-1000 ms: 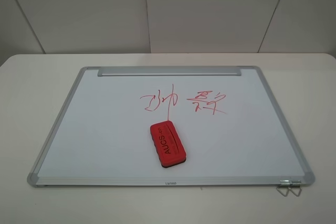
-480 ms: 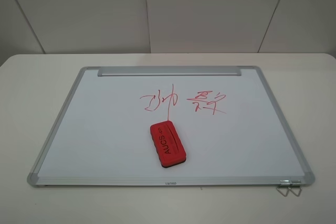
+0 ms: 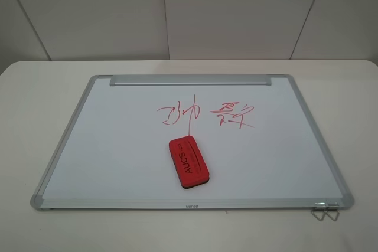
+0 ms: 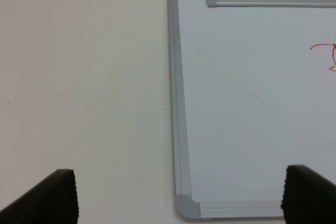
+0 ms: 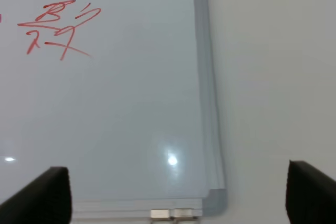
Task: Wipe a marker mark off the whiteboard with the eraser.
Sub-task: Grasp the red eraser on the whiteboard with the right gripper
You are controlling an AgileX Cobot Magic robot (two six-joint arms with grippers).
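The whiteboard [image 3: 118,146] lies flat on the table. The marker mark [image 3: 179,113], red loops with a thin tail running down, is near the board's middle. Just below the tail lies the red eraser [image 3: 189,162], untouched. Neither arm shows in the exterior high view. My left gripper [image 4: 178,198] is open above the board's near left corner [image 4: 186,205], with only the mark's edge [image 4: 320,47] in its view. My right gripper [image 5: 178,195] is open above the near right corner [image 5: 215,198]. Nothing is between either pair of fingers.
A second red zigzag scribble [image 3: 233,115] with a slanted underline sits right of the task mark, also seen as the zigzag scribble [image 5: 58,27]. A silver tray strip [image 3: 190,79] runs along the far edge. A metal hanger clip [image 3: 325,209] sticks out at the near right corner.
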